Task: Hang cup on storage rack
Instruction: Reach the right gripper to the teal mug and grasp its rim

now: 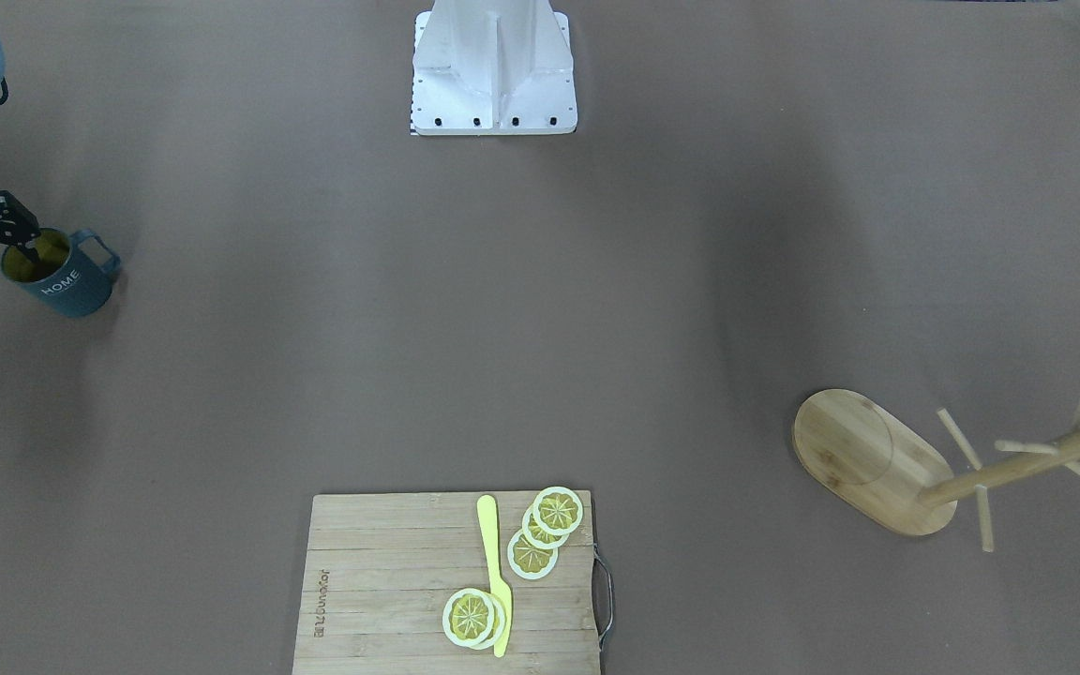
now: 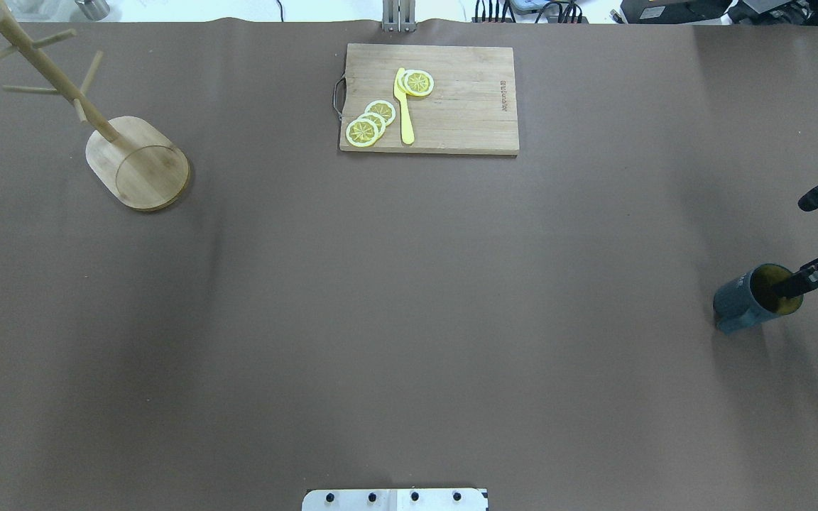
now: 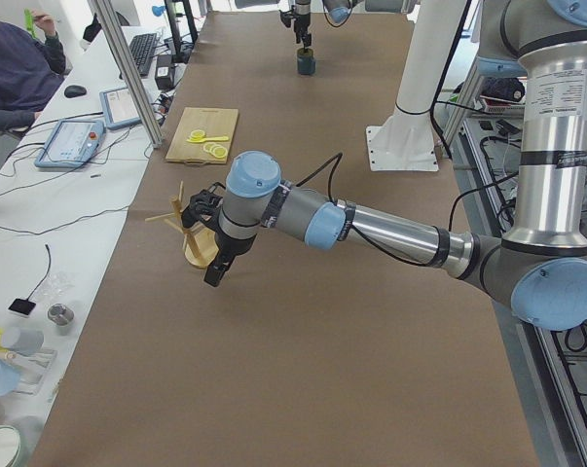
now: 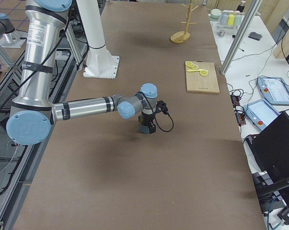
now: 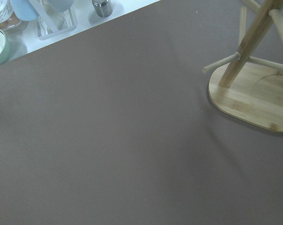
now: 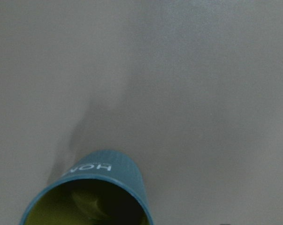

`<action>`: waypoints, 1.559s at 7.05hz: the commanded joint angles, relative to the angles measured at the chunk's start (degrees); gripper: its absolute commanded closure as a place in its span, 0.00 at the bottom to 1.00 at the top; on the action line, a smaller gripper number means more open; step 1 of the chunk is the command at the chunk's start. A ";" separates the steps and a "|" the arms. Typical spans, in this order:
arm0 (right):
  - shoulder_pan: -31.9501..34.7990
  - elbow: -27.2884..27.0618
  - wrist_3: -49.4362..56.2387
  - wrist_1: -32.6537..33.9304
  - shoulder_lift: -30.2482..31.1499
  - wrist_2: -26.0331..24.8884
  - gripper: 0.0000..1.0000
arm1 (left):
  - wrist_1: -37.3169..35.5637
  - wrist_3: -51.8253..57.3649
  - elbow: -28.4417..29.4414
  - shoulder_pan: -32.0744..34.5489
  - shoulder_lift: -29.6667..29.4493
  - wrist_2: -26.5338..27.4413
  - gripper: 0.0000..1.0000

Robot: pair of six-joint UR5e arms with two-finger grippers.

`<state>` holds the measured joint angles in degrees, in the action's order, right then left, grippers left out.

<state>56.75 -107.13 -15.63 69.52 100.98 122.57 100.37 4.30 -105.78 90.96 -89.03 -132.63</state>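
Cup (image 2: pixel 735 297): on the table's right side, well apart from storage rack (image 2: pixel 146 170).
Right gripper (image 2: pixel 791 284): one finger inside the cup; not clamped yet.
Left gripper (image 3: pixel 215 270): near the rack; open.
Risk: a thin rim hold may let the cup swing or slip, so the handle could miss a peg.

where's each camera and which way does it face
Front-facing: across the table, facing the robot base; right gripper at the cup.
Overhead: behind the robot, looking forward; same gripper and cup.
Exterior left: table's end; left arm near.
Exterior right: opposite end; right arm near.
Left wrist: down at the storage rack; no arm shows.
Right wrist: down into the cup; no arm shows.
Shared: both top views show the cutting board.
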 commanded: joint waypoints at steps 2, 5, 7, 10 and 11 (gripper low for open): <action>-0.59 0.08 -0.02 0.00 -0.26 -0.49 1.00 | 0.09 0.01 0.04 0.00 0.00 0.00 0.01; -0.33 -0.36 -4.83 0.09 -2.62 -0.57 1.00 | 0.09 -0.08 0.04 0.00 0.00 0.00 0.01; 0.63 -0.19 -14.21 0.17 -5.60 -0.40 1.00 | 0.09 -0.08 -0.05 0.00 0.00 0.00 0.01; 0.82 -0.45 -33.62 0.53 -12.19 -0.31 1.00 | 0.09 -0.08 0.04 0.00 0.00 0.00 0.01; 0.73 -0.71 -40.12 0.70 -14.73 0.12 1.00 | 0.09 -0.08 -0.04 0.00 0.00 0.00 0.01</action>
<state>57.52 -107.62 -47.91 70.05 89.16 122.36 100.46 4.22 -105.77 90.97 -89.03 -132.63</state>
